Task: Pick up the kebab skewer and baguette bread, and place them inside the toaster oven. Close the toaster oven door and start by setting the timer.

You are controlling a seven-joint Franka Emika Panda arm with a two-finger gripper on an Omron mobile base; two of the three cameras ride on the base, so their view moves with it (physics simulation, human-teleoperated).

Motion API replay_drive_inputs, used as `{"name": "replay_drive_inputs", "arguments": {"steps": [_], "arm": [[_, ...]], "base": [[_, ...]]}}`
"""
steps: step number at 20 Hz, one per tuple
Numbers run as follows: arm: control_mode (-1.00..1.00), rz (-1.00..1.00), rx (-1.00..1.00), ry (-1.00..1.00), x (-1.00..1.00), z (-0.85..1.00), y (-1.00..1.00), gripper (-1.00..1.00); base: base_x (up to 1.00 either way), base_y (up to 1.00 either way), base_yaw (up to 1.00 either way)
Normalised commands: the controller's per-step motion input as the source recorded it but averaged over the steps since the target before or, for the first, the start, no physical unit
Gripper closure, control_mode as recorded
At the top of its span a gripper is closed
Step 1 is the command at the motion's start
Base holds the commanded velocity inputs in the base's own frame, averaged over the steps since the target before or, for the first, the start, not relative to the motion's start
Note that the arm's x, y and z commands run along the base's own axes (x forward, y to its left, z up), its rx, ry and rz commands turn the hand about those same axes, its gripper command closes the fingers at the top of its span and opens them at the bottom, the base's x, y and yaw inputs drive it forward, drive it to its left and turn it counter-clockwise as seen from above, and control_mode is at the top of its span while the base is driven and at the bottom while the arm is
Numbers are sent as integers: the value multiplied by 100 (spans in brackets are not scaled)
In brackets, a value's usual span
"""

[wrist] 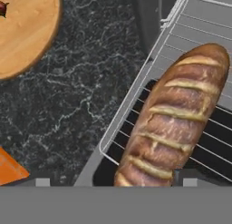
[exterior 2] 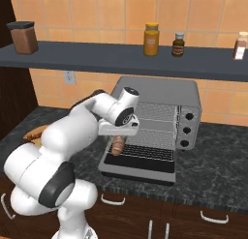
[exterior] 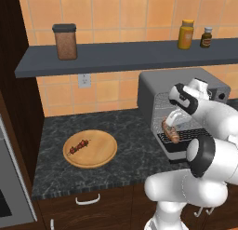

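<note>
The toaster oven (exterior: 153,84) (exterior 2: 160,90) stands on the counter with its door (exterior 2: 138,168) folded down flat and its wire rack (exterior 2: 150,151) showing. My gripper (exterior: 173,123) (exterior 2: 117,134) (wrist: 115,182) hovers over the rack's front left part, open. The golden baguette bread (exterior: 170,131) (exterior 2: 116,145) (wrist: 176,114) is right under it, slanted across the rack bars, its near end between my spread fingertips with a gap on the left side. The kebab skewer (exterior: 79,146) lies on a round wooden plate (exterior: 100,154) (wrist: 27,28) to the left of the oven.
Three knobs (exterior 2: 186,129) run down the oven's right front. A dark shelf (exterior: 116,57) above carries a brown jar (exterior: 65,41) and bottles (exterior 2: 151,38). A wall outlet (exterior: 84,80) sits beneath it. A built-in steel oven (exterior: 9,178) borders the counter's left end.
</note>
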Motion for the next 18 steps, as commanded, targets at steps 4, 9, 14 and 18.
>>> {"name": "replay_drive_inputs", "arguments": {"steps": [4,9,14,18], "arm": [[-100,-8,-9,-13,-91,59,79,-100],[-100,-34,-1,-4,-78,26,100,-100],[-100,-36,0,-6,-44,13,100,-100],[-100,-31,0,0,5,7,100,-100]], "base": [[0,0,0],[0,0,0],[0,0,0],[0,0,0]]}}
